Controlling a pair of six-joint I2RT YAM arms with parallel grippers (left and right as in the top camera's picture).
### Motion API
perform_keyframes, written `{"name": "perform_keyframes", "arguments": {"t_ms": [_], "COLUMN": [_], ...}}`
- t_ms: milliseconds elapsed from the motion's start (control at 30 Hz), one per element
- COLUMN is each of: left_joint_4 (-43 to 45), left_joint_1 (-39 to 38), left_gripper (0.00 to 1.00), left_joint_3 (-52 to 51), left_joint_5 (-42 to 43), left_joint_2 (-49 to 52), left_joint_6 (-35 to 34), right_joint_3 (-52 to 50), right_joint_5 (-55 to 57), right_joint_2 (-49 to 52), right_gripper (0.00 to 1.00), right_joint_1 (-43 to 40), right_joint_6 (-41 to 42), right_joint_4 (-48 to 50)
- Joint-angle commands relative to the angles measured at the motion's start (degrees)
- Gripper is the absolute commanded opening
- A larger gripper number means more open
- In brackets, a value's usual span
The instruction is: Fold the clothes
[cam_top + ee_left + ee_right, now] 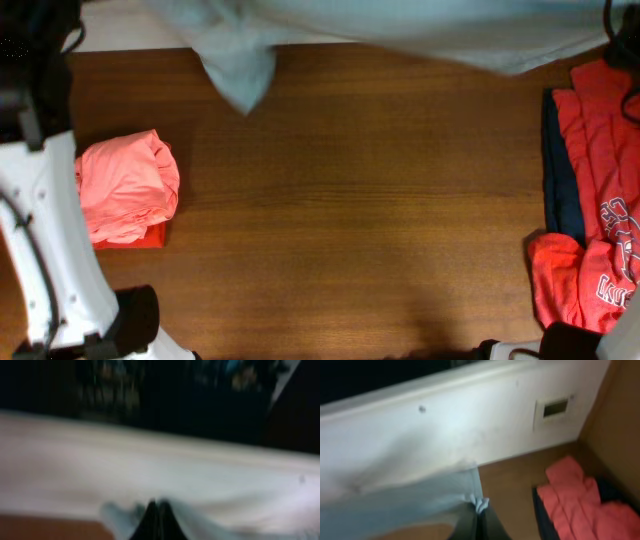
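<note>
The grey-blue T-shirt [400, 30] hangs over the desk [350, 220] at 12 o'clock, a corner pinched in the right pincer [479, 516]. The left pincer [157, 516] is clenched, with pale cloth at its tips, but the blur hides any grip. A folded coral T-shirt [125, 185] lies at 9 o'clock and a coral and navy pile [590, 200] at 3.

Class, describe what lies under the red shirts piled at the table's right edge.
A navy garment shows under the red shirts, along their left edge. How far it reaches underneath is covered.
</note>
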Motion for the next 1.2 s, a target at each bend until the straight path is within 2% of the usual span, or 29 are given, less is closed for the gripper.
{"name": "perform_keyframes", "arguments": {"t_ms": [0,200,333,400,533,667,867,1167], "left_joint_4": [-10.67,-32.79,-44.44,-44.92,-44.89,-44.92,-44.3,-43.63], "left_joint_1": [-1.01,-3.52,-5.05,-5.7,-6.95,-7.04,-7.04,-7.06], "left_gripper": [0.0,0.0,0.0,0.0,0.0,0.0,0.0,0.0], "left_joint_3": [-0.74,-1.42,-1.49,-3.28,-11.23,-22.93,-35.82,-46.23], "left_joint_5": [0.2,0.17,-0.28,1.92,2.36,-3.39,-3.93,-3.96], "left_joint_2": [2.45,8.11,14.25,17.07,18.71,18.71,18.71,18.01], "left_joint_6": [0.94,0.96,1.09,4.24,5.66,5.62,5.6,5.55], "right_joint_3": [-2.6,-9.99,-19.12,-24.06,-31.36,-35.43,-40.39,-45.18], "right_joint_5": [1.18,6.88,8.59,10.21,10.67,10.88,10.91,12.07], "right_joint_2": [3.58,8.79,10.97,11.37,11.41,11.41,11.41,11.41], "right_gripper": [0.04,0.04,0.04,0.04,0.04,0.04,0.04,0.04], "right_joint_1": [0.28,0.28,0.17,0.17,0.17,0.17,0.15,0.15], "right_joint_6": [-3.65,-7.02,-6.99,-6.97,-6.8,-6.8,-6.36,-4.98], "right_joint_4": [-8.17,-19.78,-20.44,-20.15,-19.3,-19.8,-19.37,-17.99]}}
